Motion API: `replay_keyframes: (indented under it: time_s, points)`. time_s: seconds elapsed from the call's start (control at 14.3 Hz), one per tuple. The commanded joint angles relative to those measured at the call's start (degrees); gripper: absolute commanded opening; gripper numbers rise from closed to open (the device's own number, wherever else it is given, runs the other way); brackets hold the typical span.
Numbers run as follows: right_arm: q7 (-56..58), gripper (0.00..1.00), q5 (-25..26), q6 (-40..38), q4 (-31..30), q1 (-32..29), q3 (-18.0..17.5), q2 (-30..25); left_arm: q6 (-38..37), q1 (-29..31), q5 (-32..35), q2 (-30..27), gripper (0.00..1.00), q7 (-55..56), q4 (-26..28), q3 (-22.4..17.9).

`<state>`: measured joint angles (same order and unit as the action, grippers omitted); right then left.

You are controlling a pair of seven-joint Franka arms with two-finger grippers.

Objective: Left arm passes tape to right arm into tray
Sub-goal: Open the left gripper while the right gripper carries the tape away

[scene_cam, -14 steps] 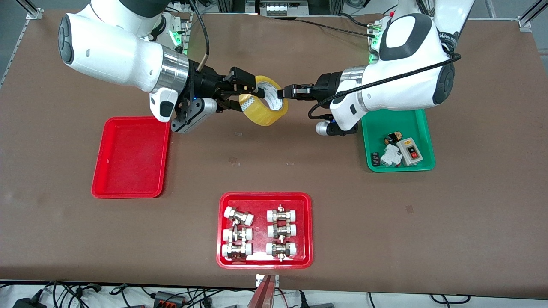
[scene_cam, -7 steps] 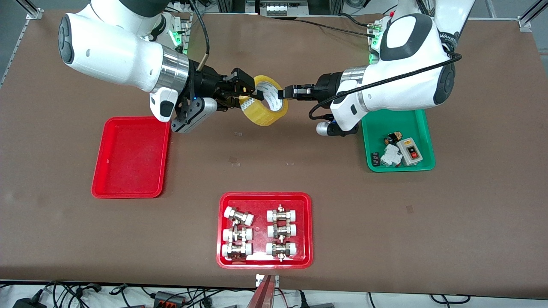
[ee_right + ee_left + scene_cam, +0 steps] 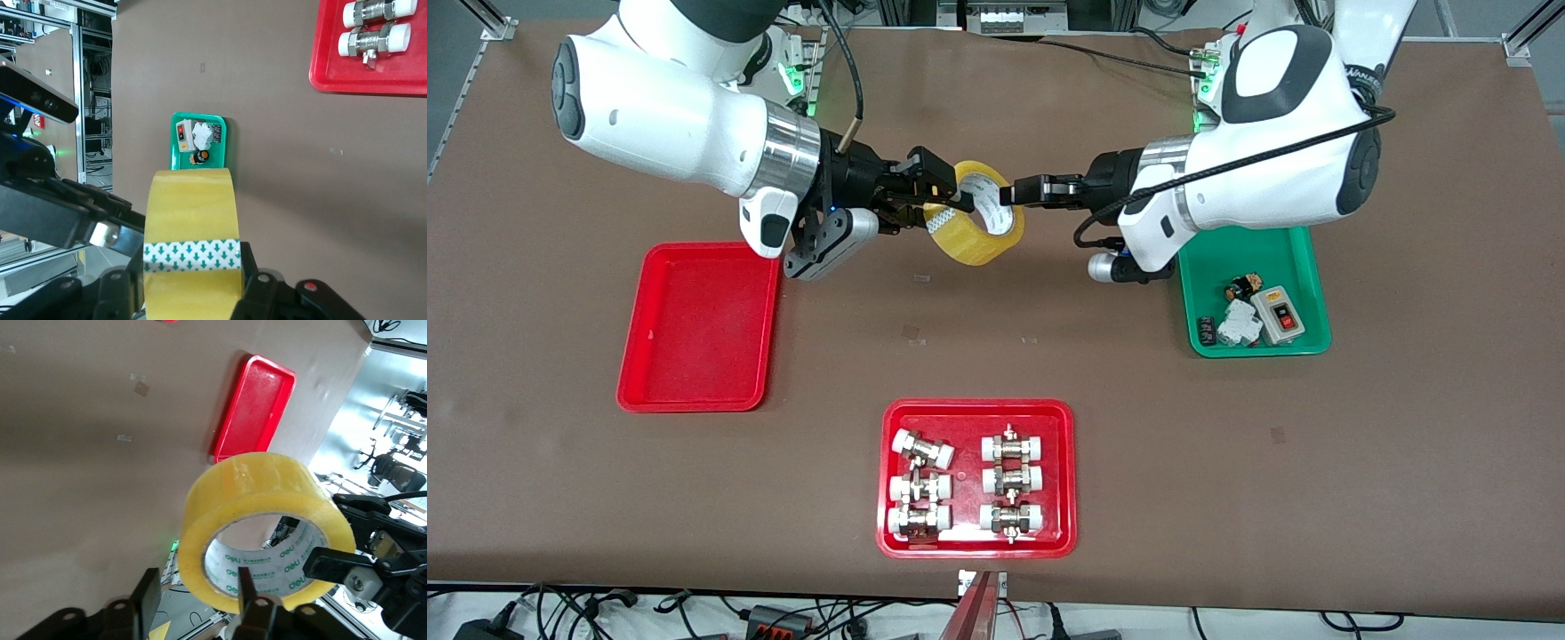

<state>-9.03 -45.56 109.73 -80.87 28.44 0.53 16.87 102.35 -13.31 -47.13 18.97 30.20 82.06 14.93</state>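
Note:
The yellowish tape hangs in the air over the bare table, between the two grippers. My right gripper is shut on the tape, with a finger on each flat side of the roll; in its own wrist view the gripper clamps the roll. My left gripper is open. In the left wrist view one finger stands inside the roll's core and the other finger stands apart from the tape. The plain red tray lies empty toward the right arm's end.
A green tray with switches and small parts lies under the left arm. A red tray of white-capped metal fittings lies nearer the front camera, mid-table. The plain red tray also shows in the left wrist view.
My right gripper's fingers have closed in on the tape. The tape has shifted slightly toward the right arm. The left arm has barely moved.

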Motion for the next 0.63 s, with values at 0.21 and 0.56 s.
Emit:
replay_keyframes:
  time_s: [0.21, 0.56]
  points:
    - [3.5, 0.39, -0.2, -0.8, 0.2, -3.0, 1.0, 2.1, -12.0, 5.6, 14.6, -1.9, 1.00, -6.3, -0.4, -0.4]
    - [5.9, 0.39, -0.2, -9.5, -0.7, -17.1, 1.0, 6.5, -18.7, 8.9, 37.7, -3.5, 1.00, -21.9, -0.2, -0.2]
